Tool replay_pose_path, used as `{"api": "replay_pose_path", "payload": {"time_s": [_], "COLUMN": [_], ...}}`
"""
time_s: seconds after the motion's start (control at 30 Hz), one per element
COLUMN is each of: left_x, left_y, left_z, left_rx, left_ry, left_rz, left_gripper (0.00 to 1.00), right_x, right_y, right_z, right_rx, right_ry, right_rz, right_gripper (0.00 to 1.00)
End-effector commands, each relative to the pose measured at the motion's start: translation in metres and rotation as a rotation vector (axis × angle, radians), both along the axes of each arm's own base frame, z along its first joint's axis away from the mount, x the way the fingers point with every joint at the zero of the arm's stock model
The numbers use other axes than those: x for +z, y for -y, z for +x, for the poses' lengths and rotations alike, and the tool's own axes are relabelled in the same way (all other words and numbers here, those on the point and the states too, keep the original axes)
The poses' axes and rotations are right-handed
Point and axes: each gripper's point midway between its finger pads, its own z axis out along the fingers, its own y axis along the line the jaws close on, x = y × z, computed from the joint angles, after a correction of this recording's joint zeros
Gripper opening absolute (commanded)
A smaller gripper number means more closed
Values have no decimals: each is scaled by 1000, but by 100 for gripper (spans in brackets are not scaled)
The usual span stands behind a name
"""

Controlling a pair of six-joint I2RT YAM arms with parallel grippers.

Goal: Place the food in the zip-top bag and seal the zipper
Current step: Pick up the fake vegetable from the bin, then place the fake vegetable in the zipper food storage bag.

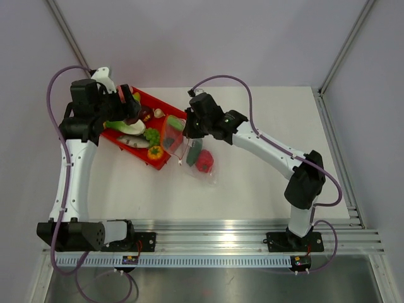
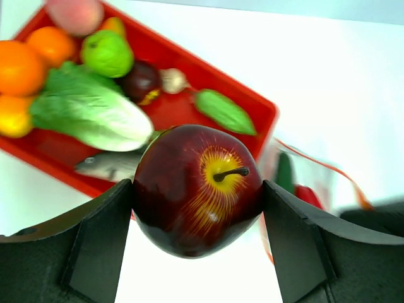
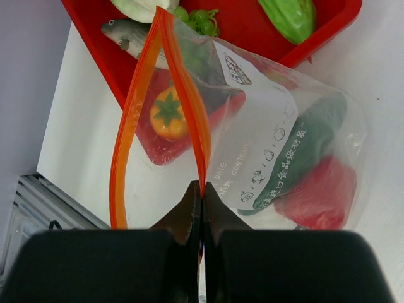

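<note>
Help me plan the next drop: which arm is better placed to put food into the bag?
Left. The left gripper holds the dark red apple, while the right gripper is shut on the zipper, holding the zip-top bag's mouth open.

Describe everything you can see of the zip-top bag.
The zip-top bag is clear, crinkly plastic with a white printed panel. An orange zipper strip rims its mouth, which gapes in a narrow loop, unsealed. The right gripper, shut, pinches one lip and holds that end up by the red tray. The bag's body rests on the white table. Inside lie a red piece and a dark green piece.
</note>
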Motion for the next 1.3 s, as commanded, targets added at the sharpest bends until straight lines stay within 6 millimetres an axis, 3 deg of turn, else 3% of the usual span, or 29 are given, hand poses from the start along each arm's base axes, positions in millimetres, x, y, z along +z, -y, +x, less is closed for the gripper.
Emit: {"api": "replay_pose_path", "payload": {"time_s": [0.0, 0.17, 0.33, 0.47, 0.5, 0.67, 0.9, 0.93, 1.03, 1.07, 1.1, 1.27], "left_x": [12, 15, -4, -27, -25, -59, -63, -67, -64, -68, -57, -16], "left_y": [40, 98, 133, 137, 139, 135, 145, 145, 155, 158, 164, 175], "left_z": [-26, -56, -69, -71, -70, -65, -55, -50, -50, -53, -56, -89], "left_rx": [-175, -397, -492, -465, -470, -391, -363, -345, -374, -384, -418, -539], "left_ry": [6, -42, -75, -113, -81, -134, -122, -126, -138, -163, -141, -106], "left_rz": [-146, -318, -400, -418, -424, -400, -376, -358, -341, -330, -315, -276], "left_gripper": [18, 15, 13, 11, 12, 15, 24, 28, 55, 82, 89, 99], "right_x": [20, 24, 30, 44, 44, 59, 64, 68, 69, 70, 67, 68], "right_y": [-13, -25, -26, -24, -21, -13, -8, -6, -1, 1, 5, 15], "right_z": [8, 1, -1, -8, -8, -12, -23, -24, -27, -28, -27, -30], "right_rx": [6, 37, 30, 31, 22, -7, -4, -6, -18, -22, -34, -57], "right_ry": [0, -41, -56, -53, -54, -34, -54, -48, -49, -46, -45, -35], "right_rz": [80, 134, 171, 204, 206, 237, 267, 276, 272, 266, 251, 233], "right_gripper": [0, 0, 0, 0, 0, 0, 0, 0, 0, 0, 0, 0]}}
